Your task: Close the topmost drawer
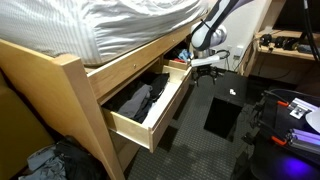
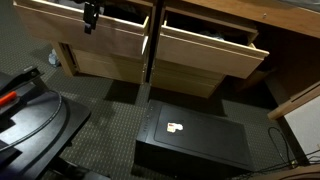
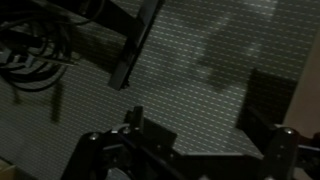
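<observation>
The topmost drawer (image 1: 150, 108) is a shallow pale-wood box pulled out from under the bed, with dark clothes inside. In an exterior view it is the left-hand open drawer (image 2: 215, 48). My gripper (image 1: 206, 62) hangs at the far end of the bed, beyond the drawer and not touching it. It also shows above the left-hand open drawer in an exterior view (image 2: 91, 14). In the dim wrist view the gripper (image 3: 205, 142) is open and empty, with only patterned carpet between the fingers.
A black box (image 1: 225, 115) lies on the carpet in front of the drawers, also seen in an exterior view (image 2: 195, 145). A farther wooden compartment (image 1: 180, 62) stands open by the gripper. The bed frame post (image 1: 85, 110) and mattress lie above. A desk (image 1: 285, 45) stands behind.
</observation>
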